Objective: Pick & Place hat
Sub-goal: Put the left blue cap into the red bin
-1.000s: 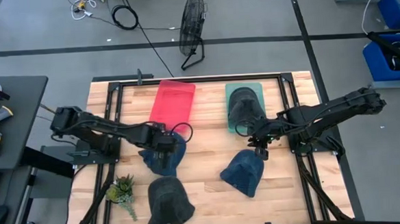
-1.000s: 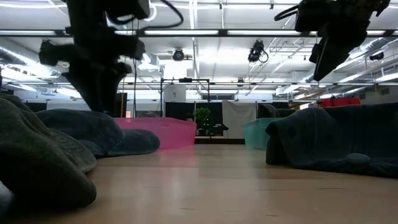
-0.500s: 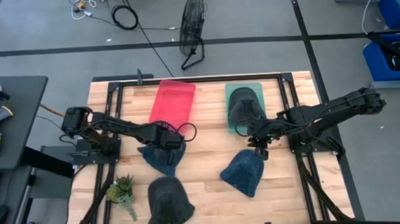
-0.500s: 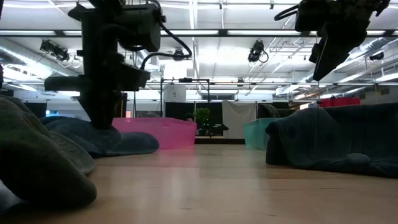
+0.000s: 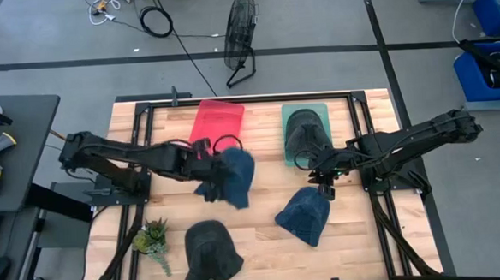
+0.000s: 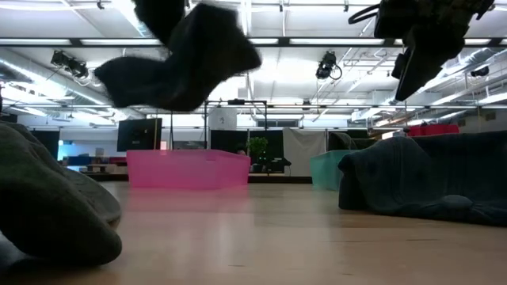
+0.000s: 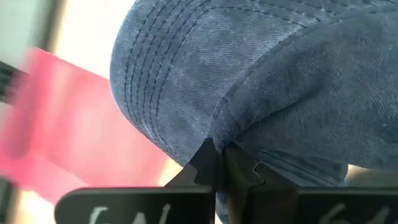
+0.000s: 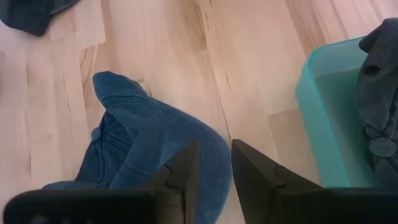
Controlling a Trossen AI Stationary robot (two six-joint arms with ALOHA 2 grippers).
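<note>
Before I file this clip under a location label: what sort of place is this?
Likely a robotics lab in an open industrial hall: a wooden table in a black frame, a floor fan and cables on taped concrete, ceiling lights and monitors beyond.

I count four hats: one hanging from my left gripper [image 5: 207,170] at 7 o'clock [image 5: 233,177], one at 6 [image 5: 212,252], one at 5 [image 5: 304,213], one in the teal bin [image 5: 304,132]. Two bins: pink [image 5: 216,127], teal [image 5: 320,111]. One plant [image 5: 152,241]. One fan [image 5: 241,27].
</note>
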